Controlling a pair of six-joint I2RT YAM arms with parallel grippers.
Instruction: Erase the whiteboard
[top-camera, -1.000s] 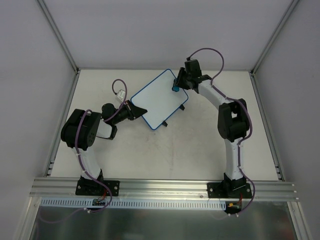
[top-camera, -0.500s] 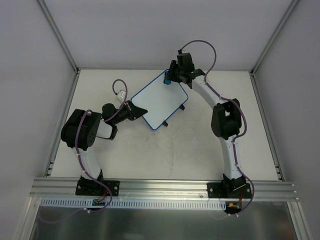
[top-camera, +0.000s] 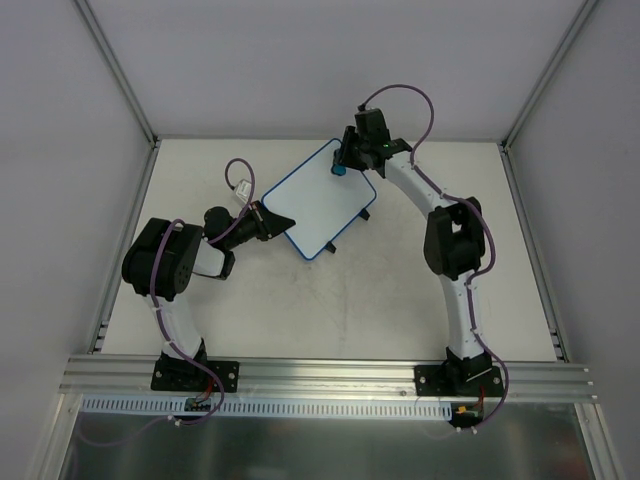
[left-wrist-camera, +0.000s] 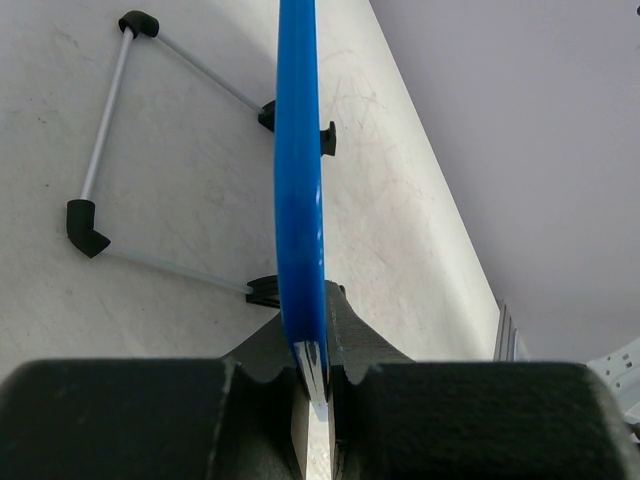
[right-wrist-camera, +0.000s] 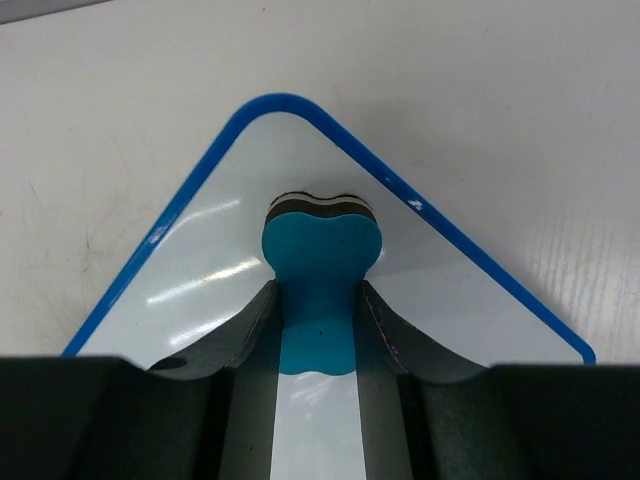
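Observation:
The whiteboard (top-camera: 320, 200), white with a blue rim, lies tilted at the back middle of the table. Its face shows no writing. My left gripper (top-camera: 268, 222) is shut on the board's near-left edge; in the left wrist view the blue rim (left-wrist-camera: 300, 200) runs edge-on out of the jaws. My right gripper (top-camera: 342, 163) is shut on a small blue eraser (right-wrist-camera: 320, 265) and presses its dark pad on the whiteboard (right-wrist-camera: 200, 290) near its far rounded corner.
The board's wire stand with black feet (left-wrist-camera: 85, 225) rests on the white table (top-camera: 300, 310) under the board. Grey walls enclose the table on three sides. An aluminium rail (top-camera: 330, 375) carries both arm bases at the near edge.
My right gripper has carried the eraser from the board's right edge up and left to the far corner. The left gripper and the board have stayed put.

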